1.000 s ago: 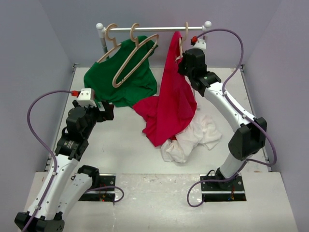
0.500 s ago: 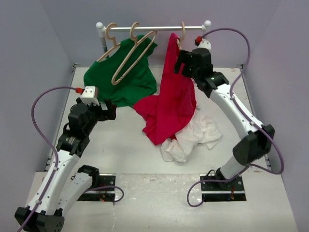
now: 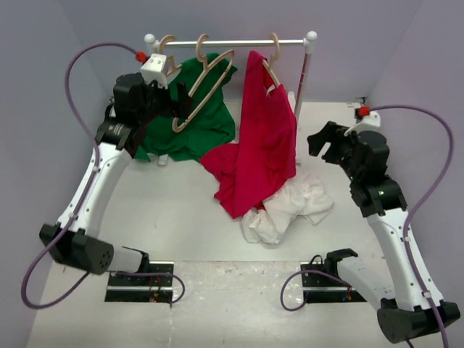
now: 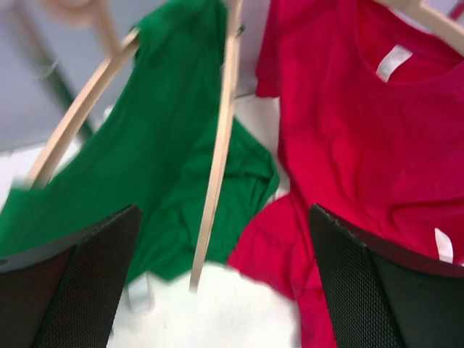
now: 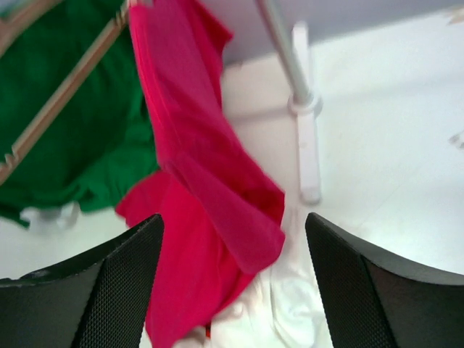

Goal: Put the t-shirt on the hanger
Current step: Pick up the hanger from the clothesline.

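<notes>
1. The bare wooden hanger [image 4: 217,145] hangs straight ahead of the left gripper [image 3: 177,94], just beside it. One of its arms runs steeply down the left wrist view, tilted, and the green t-shirt [image 4: 167,145] is directly behind it.
2. The left fingers stand wide apart with nothing between them. The right gripper [image 3: 324,145] is also spread and empty. It is well apart from the rack, so the left arm is clearly the nearer one.
3. The green t-shirt hangs at the left end of the rail [image 3: 232,43] and spills onto the table [image 3: 167,210]. I cannot tell whether it is threaded on any hanger.
4. The red t-shirt [image 3: 264,123] hangs from its own hanger at the right end, and its lower part reaches the table.
5. A white t-shirt [image 3: 297,203] lies crumpled under the red hem. The side wall [image 3: 51,87] is near the left arm, so I judge there is little room to swing outward.
</notes>
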### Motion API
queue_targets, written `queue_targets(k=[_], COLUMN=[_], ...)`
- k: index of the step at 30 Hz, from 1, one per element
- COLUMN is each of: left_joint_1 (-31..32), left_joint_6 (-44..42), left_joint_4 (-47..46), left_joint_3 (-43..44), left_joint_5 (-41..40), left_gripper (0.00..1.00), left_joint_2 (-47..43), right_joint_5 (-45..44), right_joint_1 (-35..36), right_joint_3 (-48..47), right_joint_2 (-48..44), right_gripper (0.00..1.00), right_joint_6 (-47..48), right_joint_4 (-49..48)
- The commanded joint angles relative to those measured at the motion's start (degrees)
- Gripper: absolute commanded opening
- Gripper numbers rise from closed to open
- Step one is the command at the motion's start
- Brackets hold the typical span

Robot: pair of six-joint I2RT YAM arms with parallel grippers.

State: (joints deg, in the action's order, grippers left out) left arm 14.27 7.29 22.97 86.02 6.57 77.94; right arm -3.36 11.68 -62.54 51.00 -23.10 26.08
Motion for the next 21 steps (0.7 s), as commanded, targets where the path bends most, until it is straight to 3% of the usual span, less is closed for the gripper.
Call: queue_targets(k=[1,5,11,13,15,21], left_joint_1=[-0.4,-1.2,-1.2,-1.2,-1.2,-1.1], left_joint_6=[-10.1,-10.6,-10.0,-9.6,-9.0,-8.6], left_joint_4=[10.4,12.4,13.8,13.8,13.3,12.5], left_joint_3=[14.0,20.3,22.7,22.7,22.5,22.7], left_joint_5=[10.0,9.1,11.0,10.5,10.0,11.7], left_gripper=[0.97,0.84,0.46,0.14,0.00,0.00], left_joint_2=[13.5,20.9,25.1,24.9,23.9,19.7], right_joint_5=[10.5,14.6,15.0,15.2,15.1,14.5], right_joint_1=[-0.1,-0.1,-0.1,-0.1,-0.1,-0.1], right_joint_3=[3.1,4.9,4.1,3.8,4.1,6.1], right_joint_2=[-0.5,-3.5,-5.8,-6.1,-6.2,-5.1], right_gripper=[0.76,0.73,0.70,0.69,0.68,0.67], right_joint_6=[2.7,3.0,4.1,4.1,3.9,2.6], right_joint_4=[0.9,-0.1,0.4,0.5,0.1,-1.5])
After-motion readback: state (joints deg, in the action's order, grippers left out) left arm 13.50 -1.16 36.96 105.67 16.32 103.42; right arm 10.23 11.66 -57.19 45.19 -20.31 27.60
